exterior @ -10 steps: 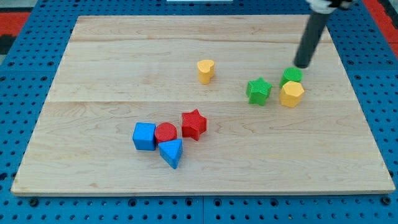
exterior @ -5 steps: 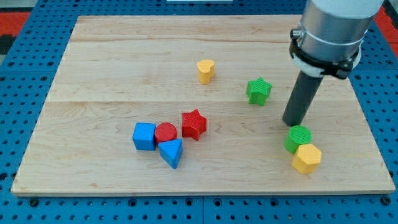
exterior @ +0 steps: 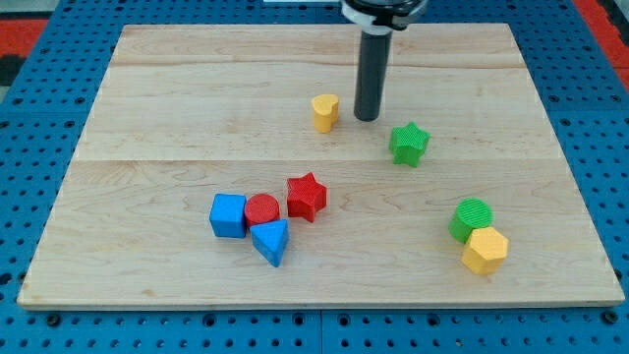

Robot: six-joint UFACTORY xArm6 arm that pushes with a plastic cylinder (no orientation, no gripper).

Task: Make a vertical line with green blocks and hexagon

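A green star (exterior: 409,144) lies right of the board's middle. A green cylinder (exterior: 472,218) sits at the lower right, touching a yellow hexagon (exterior: 485,250) just below it. My tip (exterior: 367,117) rests on the board up and to the left of the green star, a short gap away, and just right of a small yellow block (exterior: 325,112).
A red star (exterior: 306,197), a red cylinder (exterior: 261,209), a blue cube (exterior: 228,215) and a blue triangle (exterior: 271,242) cluster at the lower left of the middle. The wooden board (exterior: 147,118) lies on a blue pegboard.
The green cylinder and yellow hexagon were pushed from beside the green star down to the lower right. My tip then moved up and left, to beside the small yellow block.
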